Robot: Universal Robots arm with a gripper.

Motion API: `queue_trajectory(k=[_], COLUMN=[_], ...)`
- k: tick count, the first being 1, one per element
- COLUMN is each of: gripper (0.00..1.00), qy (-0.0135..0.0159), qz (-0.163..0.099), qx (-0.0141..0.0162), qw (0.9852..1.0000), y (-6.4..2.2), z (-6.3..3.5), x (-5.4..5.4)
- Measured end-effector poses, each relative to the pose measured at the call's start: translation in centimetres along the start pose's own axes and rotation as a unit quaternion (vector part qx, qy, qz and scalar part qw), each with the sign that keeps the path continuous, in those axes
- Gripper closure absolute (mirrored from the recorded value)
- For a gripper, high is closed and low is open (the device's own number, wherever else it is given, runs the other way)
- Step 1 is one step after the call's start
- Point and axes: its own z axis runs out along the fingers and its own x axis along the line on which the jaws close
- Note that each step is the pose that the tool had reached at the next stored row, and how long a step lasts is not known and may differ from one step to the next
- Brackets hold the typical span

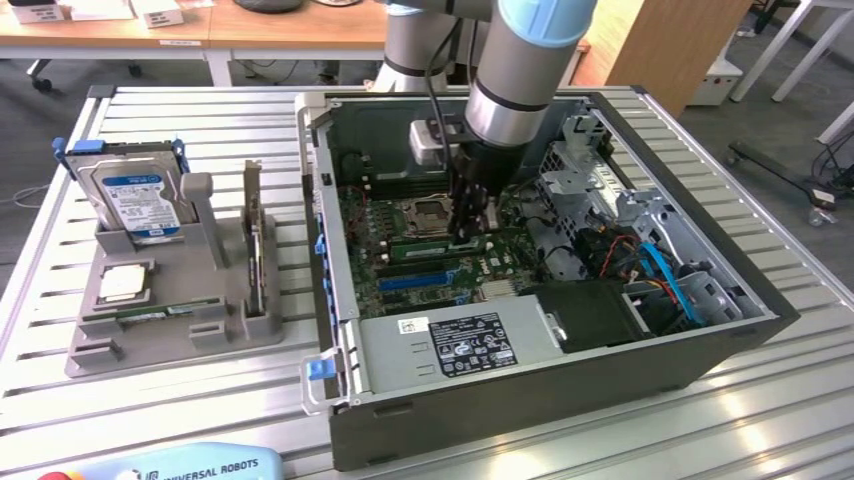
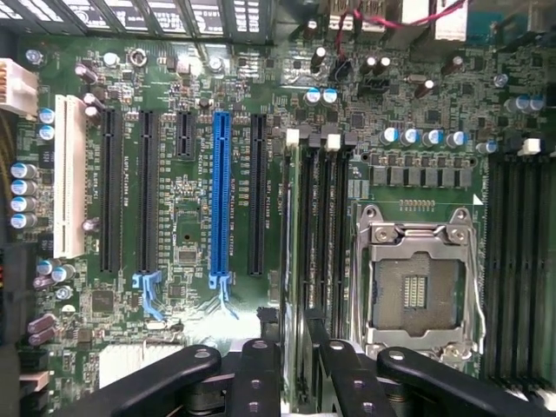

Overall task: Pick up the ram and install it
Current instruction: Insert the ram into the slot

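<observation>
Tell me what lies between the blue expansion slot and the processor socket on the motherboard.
In the wrist view, a black expansion slot and then the bank of memory slots lie between the blue slot and the socket.

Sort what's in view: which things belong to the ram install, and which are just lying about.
Job:
- ram, in a memory slot beside the empty processor socket
- gripper, open astride it
- motherboard

Lying about:
- hard drive
- processor chip
- grey holder that carries both, outside the case
</observation>
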Motion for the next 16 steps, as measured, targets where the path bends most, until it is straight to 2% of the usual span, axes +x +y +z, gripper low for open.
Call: queue_trajectory(k=[12,16], gripper=[0.75,0.75], qy=[0.0000,0.0000], qz=[0.000,0.000], qx=[0.0000,0.0000], qw=[1.0000,1.0000], y=[0.10,0.12], z=[-2.49,-2.99], x=[-0.1,-0.1])
